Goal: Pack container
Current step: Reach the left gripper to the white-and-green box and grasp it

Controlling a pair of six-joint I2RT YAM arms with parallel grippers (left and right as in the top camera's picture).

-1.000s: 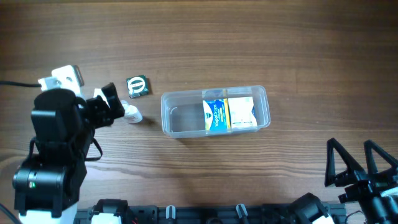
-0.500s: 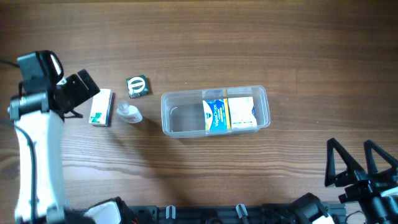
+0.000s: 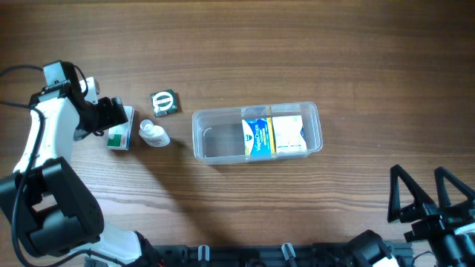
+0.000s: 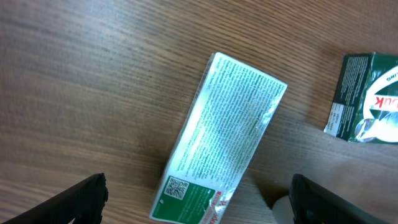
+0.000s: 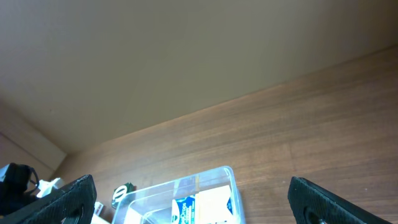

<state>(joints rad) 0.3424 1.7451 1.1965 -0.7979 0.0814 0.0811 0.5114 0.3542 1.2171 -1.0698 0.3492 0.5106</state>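
The clear plastic container (image 3: 215,144) lies mid-table with a blue-and-white box (image 3: 272,136) in its right half; it also shows in the right wrist view (image 5: 155,196). My left gripper (image 3: 113,113) is open above a white-and-green box (image 3: 119,130), which lies flat on the table between the fingers in the left wrist view (image 4: 221,140). A small white bottle (image 3: 154,134) lies right of that box. A dark green packet (image 3: 164,102) lies behind it and shows in the left wrist view (image 4: 367,99). My right gripper (image 3: 434,199) is open and empty at the front right.
The wooden table edge runs along the front, with black mounts below it. A cable trails off the left arm at the far left.
My left arm swung from over the white bottle out to the left, uncovering the white-and-green box, then came back right over that box. The right arm has not moved.
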